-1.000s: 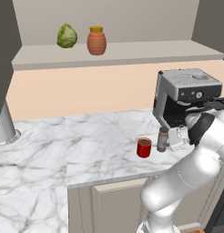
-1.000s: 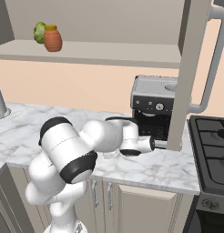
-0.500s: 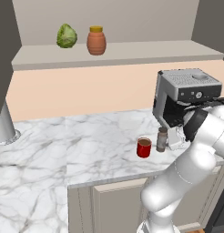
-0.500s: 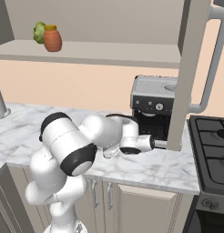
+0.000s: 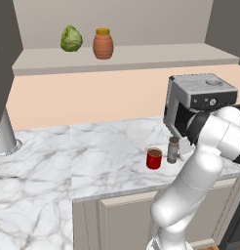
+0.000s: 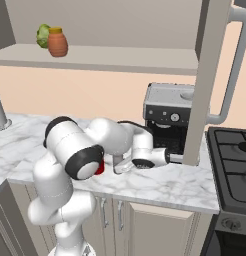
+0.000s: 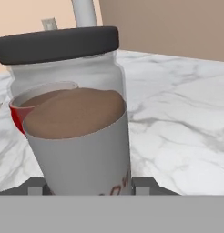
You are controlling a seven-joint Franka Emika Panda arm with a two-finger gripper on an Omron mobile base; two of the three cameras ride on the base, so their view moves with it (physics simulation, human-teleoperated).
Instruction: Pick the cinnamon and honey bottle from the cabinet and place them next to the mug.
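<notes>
We are holding the cinnamon shaker (image 5: 173, 149) upright on the marble counter (image 5: 92, 156), just beside the red mug (image 5: 154, 158) on the coffee machine's (image 5: 200, 100) side. Our gripper (image 7: 89, 184) is clamped on the shaker low on its body; in the hand view the two dark fingertips (image 7: 35, 185) are pressing in on either side of its base, with the mug's rim peeking out from behind it. The honey jar (image 5: 103, 43) is sitting on the cabinet shelf (image 5: 141, 54), next to the green cabbage (image 5: 71, 38), so we are judging the job roughly half done.

The risks we are seeing from here: the shaker is tall and slim, so if we are opening the fingers while it is not fully seated, or dragging a fingertip against it as we pull back, it could tip into the mug. The arm is folded tightly near the coffee machine, so backing out carelessly could clip that too. Reaching up for the jar later, we could nudge the cabbage, which is standing close by.
</notes>
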